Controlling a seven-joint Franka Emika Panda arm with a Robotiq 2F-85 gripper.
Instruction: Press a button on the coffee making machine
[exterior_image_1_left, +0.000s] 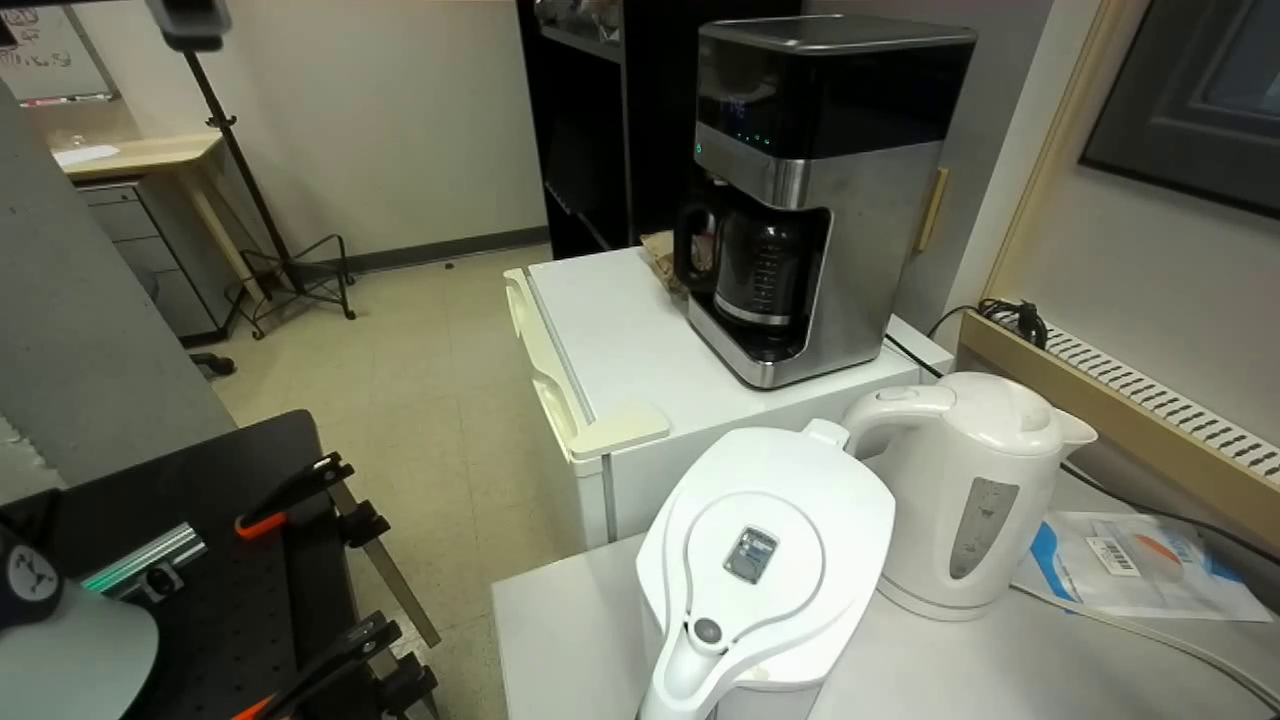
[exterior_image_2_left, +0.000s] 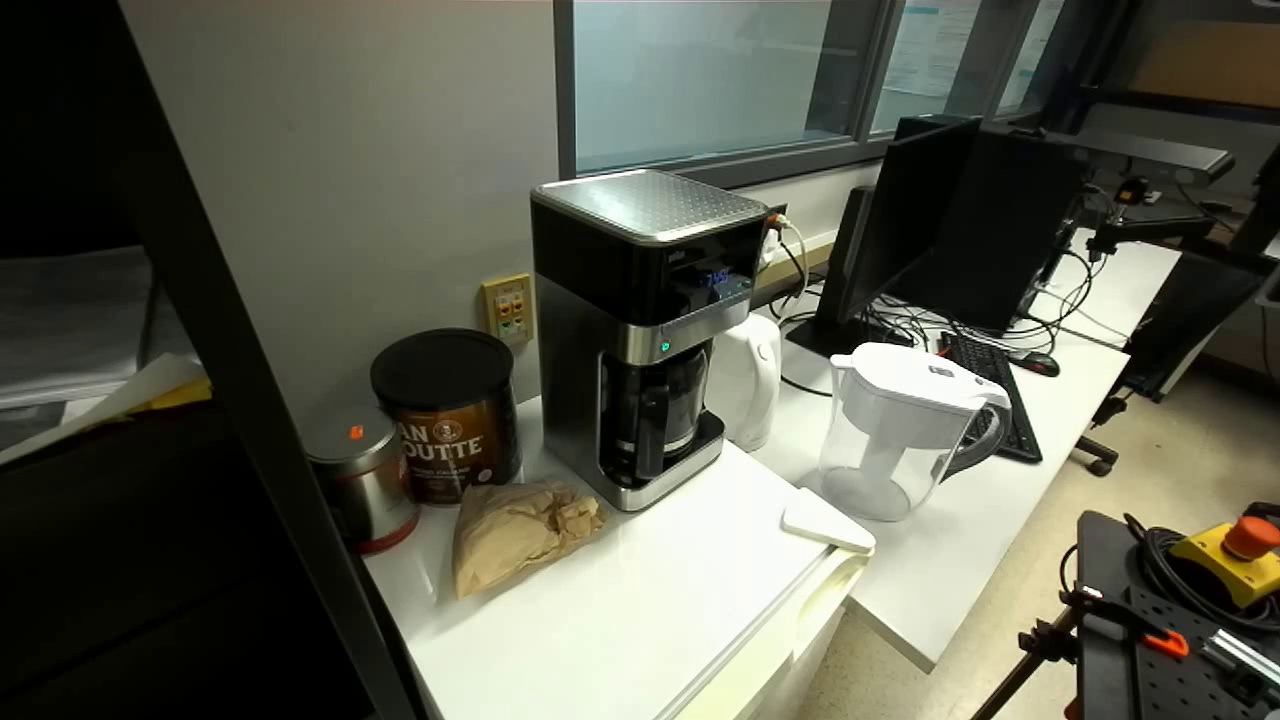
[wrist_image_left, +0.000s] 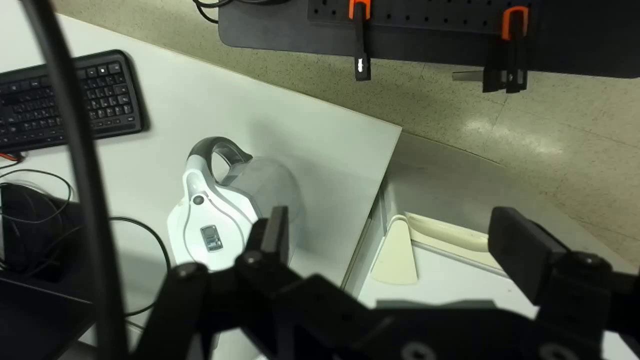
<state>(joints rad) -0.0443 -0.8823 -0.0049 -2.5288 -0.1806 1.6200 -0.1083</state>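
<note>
While claw (wrist_image_left: 392, 232) gapes wide and empty, paper bag (exterior_image_2_left: 520, 535) and kettle (exterior_image_1_left: 955, 490) flank coffee machine (exterior_image_2_left: 640, 342)

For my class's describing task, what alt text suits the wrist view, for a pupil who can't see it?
An open gripper, holding nothing, spans the bottom, over a white unit and a white desk. The desk holds a pitcher and, further left, a keyboard; at the top, a black table has two clamps at its edge.

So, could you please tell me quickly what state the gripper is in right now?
Gripper: open, its jaws wide apart in the wrist view, holding nothing.
</note>
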